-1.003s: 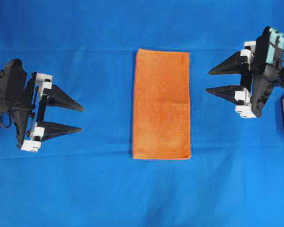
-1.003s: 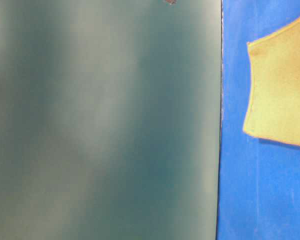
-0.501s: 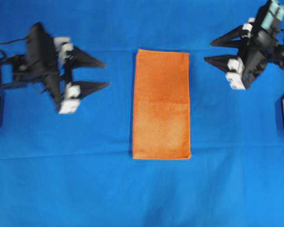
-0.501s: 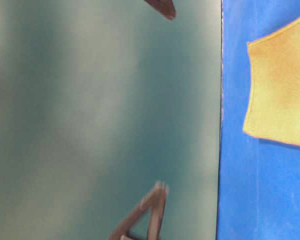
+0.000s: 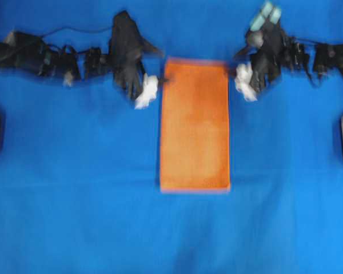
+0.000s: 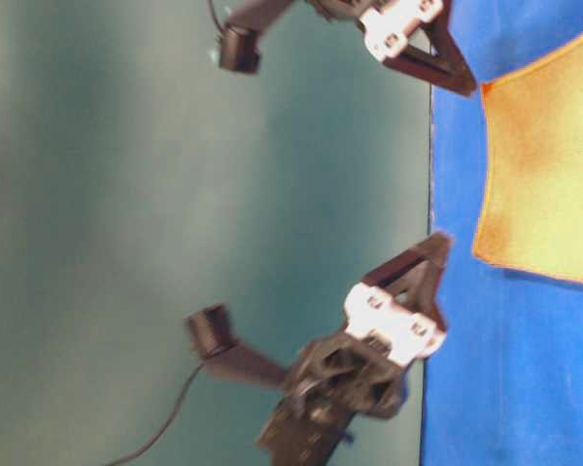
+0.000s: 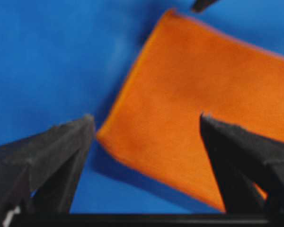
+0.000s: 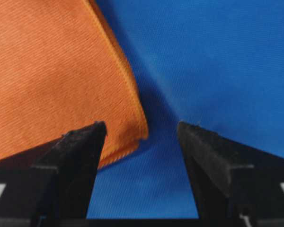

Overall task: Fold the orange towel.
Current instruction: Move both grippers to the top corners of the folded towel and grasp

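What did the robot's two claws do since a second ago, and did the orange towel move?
Both claws swung in from the table's sides to the towel's far end: the left gripper by its left corner, the right gripper by its right. Both are open, holding nothing. The orange towel stayed flat, spread out, on the blue cloth.

Place: a robot test bench in a lab-like room, not a home or shop.
Worktop [image 5: 74,217]: covered edge to edge by a plain blue cloth, smooth and uniform.
Arms: two black jointed robot arms reach in from the left and right edges in the overhead view, with cables trailing along them.
Left end effector [image 5: 152,84]: black tapered fingers on white mounts, typical of research hardware.
Right end effector [image 5: 238,71]: the same build, with pale teal parts on its wrist.
Backdrop [image 6: 126,194]: a flat, dull grey-green surface behind the worktop in the table-level view; blurred, so wall or screen cannot be told.
Staging: a single orange towel [image 5: 195,125] lies squarely centred.
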